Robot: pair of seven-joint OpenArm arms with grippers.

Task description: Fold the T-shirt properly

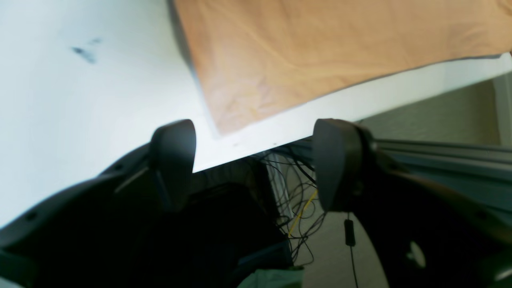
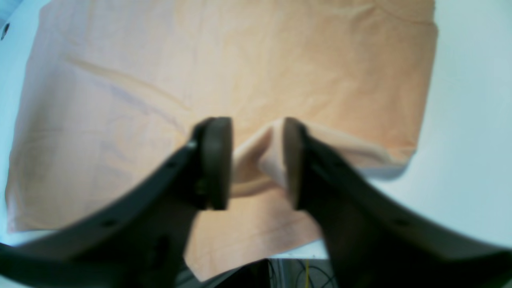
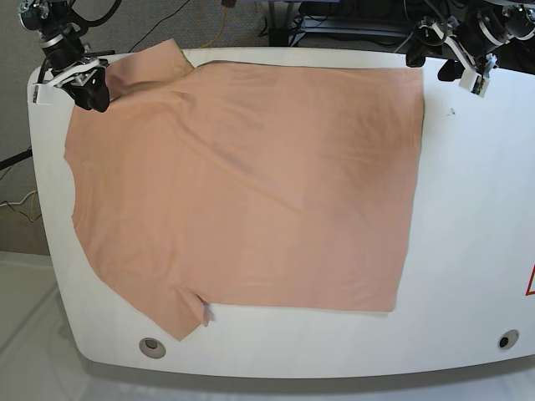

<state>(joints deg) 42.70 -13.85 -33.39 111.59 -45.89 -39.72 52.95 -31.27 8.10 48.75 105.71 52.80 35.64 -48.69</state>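
Note:
The peach T-shirt (image 3: 251,184) lies spread flat on the white table (image 3: 468,251), one sleeve at the far left corner and one at the near left. My right gripper (image 3: 84,88) sits at the far-left sleeve. In the right wrist view its jaws (image 2: 256,132) stand partly apart, with a raised ridge of the T-shirt (image 2: 240,60) between them, leaning on the right finger (image 2: 290,160). My left gripper (image 3: 456,71) hovers at the far right by the shirt's corner. It is partly open (image 1: 254,132) and empty, over the table edge beside the T-shirt (image 1: 320,52).
Cables (image 1: 296,200) hang below the table's far edge, beside a metal rail (image 1: 440,156). Two round holes (image 3: 151,346) (image 3: 506,339) sit near the front edge. Bare white table lies right of the shirt.

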